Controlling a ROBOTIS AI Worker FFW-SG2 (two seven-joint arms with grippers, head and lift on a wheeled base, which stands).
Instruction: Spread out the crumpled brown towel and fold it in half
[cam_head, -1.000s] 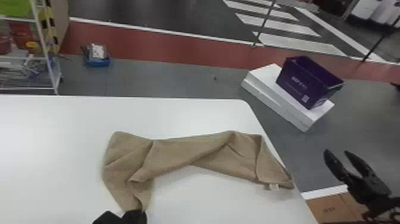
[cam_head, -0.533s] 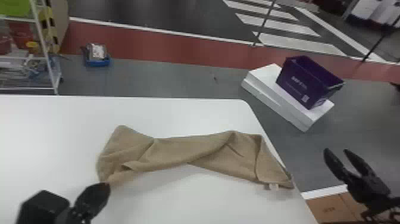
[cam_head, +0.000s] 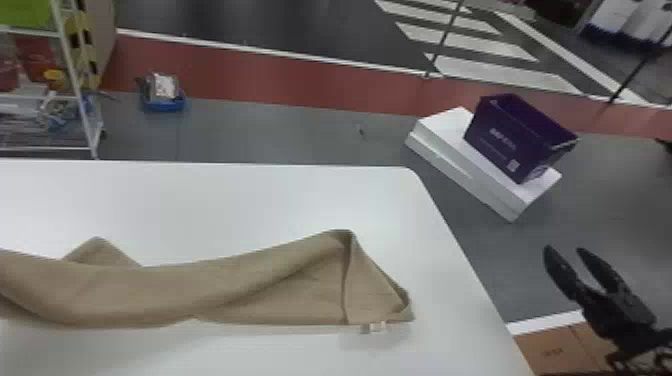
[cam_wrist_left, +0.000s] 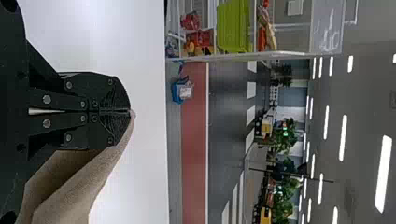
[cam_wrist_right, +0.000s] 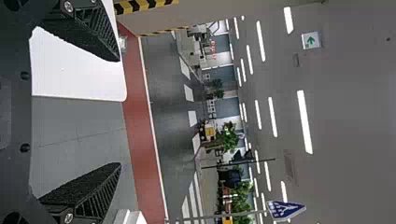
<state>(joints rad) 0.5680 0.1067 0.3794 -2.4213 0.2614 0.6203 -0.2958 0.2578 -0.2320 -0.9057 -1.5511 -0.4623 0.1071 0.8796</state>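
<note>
Beyond the white table (cam_head: 225, 200) in the head view, looks out over grey floor (cam_head: 275, 135), with a wire rack (cam_head: 80, 115) past the far edge on the left and a purple basket (cam_head: 500, 145) on white blocks (cam_head: 440, 135) past the rounded right corner. Finds the brown towel (cam_head: 225, 290) on the table as a long, loosely folded band, running off the view at the left, its right end turned over near the table's right edge but apart from it. Leaves a broad stretch of tabletop between towel and far edge for moving. Holds the right gripper (cam_head: 564, 249) out past the right edge, above floor and near a cardboard box (cam_head: 550, 352), pointing forward, fingers spread with nothing between. In the left wrist view, points the left gripper (cam_wrist_left: 130, 111) out over the table, fingers pressed together on a bit of the towel's edge, with cloth sloping down from the tips; has the far table edge ahead, then floor. In the right wrist view, points the right gripper (cam_wrist_right: 119, 112) level toward the room, wide open, table corner and floor beyond.
</note>
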